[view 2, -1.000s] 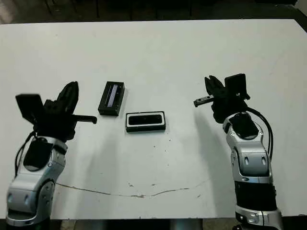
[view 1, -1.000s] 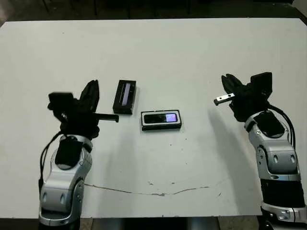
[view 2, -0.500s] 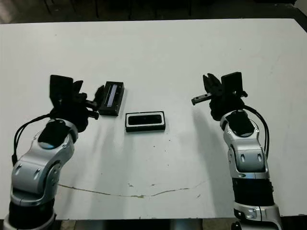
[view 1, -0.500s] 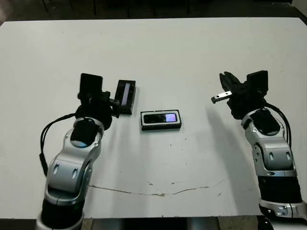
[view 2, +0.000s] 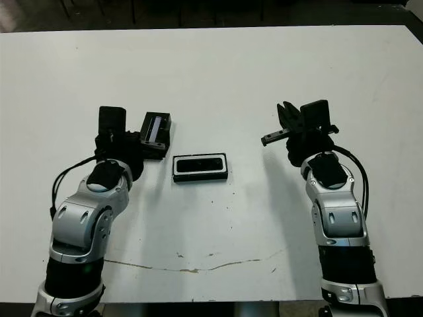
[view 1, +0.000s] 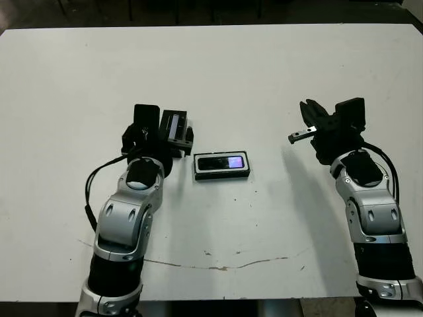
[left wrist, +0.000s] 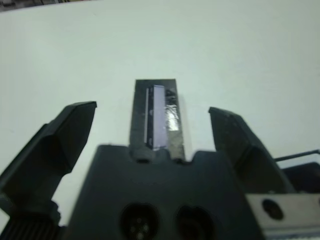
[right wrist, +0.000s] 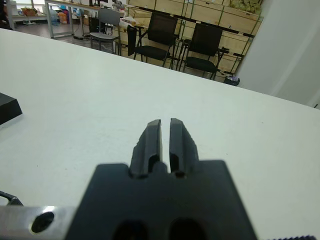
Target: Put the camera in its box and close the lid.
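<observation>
I see lid [left wrist: 156, 117], flat black rectangle with glossy pale grey stripe, lying on matte white table [view 1: 264, 72], directly ahead of my left gripper [left wrist: 155, 125] and between its two blunt black fingers [left wrist: 67, 132]. Fingers spread wide, either side of lid, not touching it. Box [view 1: 222, 166], shallow black tray with white rim, just right of that gripper, glossy camera [view 1: 223, 162] inside. My right gripper [right wrist: 165, 137] raised, well apart, fingers nearly together, holding nothing.
</observation>
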`<state>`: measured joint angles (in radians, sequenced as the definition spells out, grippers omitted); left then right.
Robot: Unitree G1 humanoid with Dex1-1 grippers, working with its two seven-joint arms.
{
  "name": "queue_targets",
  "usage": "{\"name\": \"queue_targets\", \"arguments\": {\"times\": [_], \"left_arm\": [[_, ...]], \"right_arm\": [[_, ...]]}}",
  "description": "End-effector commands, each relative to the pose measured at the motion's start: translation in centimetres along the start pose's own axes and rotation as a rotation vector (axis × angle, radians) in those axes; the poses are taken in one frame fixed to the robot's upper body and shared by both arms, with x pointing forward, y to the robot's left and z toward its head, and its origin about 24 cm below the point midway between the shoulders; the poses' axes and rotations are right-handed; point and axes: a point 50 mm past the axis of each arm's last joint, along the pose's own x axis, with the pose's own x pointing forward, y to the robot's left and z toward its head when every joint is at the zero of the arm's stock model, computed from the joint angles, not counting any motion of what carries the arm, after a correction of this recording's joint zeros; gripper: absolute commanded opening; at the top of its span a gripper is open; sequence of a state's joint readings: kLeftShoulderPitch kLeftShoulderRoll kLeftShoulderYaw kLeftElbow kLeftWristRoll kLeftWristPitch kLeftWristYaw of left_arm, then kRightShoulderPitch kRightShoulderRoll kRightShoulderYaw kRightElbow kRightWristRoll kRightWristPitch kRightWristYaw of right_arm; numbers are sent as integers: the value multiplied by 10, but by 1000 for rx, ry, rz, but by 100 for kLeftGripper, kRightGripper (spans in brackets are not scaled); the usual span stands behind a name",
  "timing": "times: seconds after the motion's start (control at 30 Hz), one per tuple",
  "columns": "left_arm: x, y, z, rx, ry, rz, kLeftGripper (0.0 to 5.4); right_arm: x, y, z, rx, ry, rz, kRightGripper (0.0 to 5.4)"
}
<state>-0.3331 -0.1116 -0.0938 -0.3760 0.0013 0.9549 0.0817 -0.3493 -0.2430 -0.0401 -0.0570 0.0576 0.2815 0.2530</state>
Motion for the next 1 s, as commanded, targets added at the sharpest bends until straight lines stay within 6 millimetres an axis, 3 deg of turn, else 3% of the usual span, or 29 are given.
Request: {"name": "queue_targets", "arguments": {"times": [0.03, 1.0], "left_arm": [[2, 0, -9, 11, 41, -6, 539], [19, 4, -31, 23, 141, 52, 539]], "right_arm": [[-4, 0, -9, -30, 37, 4, 0], [-9, 4, -11, -36, 77, 42, 0]]}}
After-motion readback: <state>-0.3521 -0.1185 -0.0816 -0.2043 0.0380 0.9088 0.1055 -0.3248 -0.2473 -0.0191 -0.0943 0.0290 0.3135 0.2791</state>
